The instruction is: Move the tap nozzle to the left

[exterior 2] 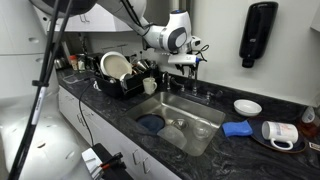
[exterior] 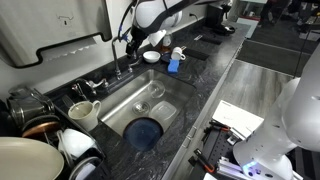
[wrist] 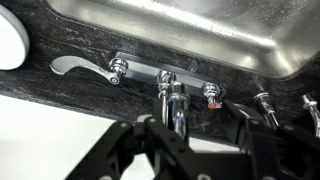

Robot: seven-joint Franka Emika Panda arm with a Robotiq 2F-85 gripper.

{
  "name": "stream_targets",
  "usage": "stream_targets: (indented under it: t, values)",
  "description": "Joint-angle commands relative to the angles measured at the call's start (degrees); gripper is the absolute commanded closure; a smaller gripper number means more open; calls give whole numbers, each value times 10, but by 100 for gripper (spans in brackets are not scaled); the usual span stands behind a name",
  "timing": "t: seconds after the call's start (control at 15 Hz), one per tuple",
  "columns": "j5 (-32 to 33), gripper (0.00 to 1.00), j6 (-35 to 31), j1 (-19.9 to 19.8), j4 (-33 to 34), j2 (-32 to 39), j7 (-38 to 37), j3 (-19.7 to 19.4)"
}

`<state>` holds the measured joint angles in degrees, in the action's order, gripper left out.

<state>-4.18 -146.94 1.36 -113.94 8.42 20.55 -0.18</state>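
At the back of the steel sink (wrist: 230, 30), we see the end effector (wrist: 190, 135) poised over the tap nozzle (wrist: 177, 108), its jaws spread wide and the chrome tube standing between them, apparently untouched. We judge that this straddle lets one finger push the spout sideways, clear of the lever handle (wrist: 82, 66) on the dark counter (exterior: 215, 80).
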Motion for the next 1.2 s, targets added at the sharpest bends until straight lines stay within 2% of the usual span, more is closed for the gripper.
stream_targets:
  t: [0.0, 0.27, 0.53, 1.13]
  values:
    - [39, 69, 9, -5, 18, 14, -67, -1]
    - [106, 97, 30, 3, 17, 11, -183, -10]
    - [109, 94, 45, 7, 19, 11, -211, -1]
    - [16, 94, 68, 10, 20, 3, -107, 41]
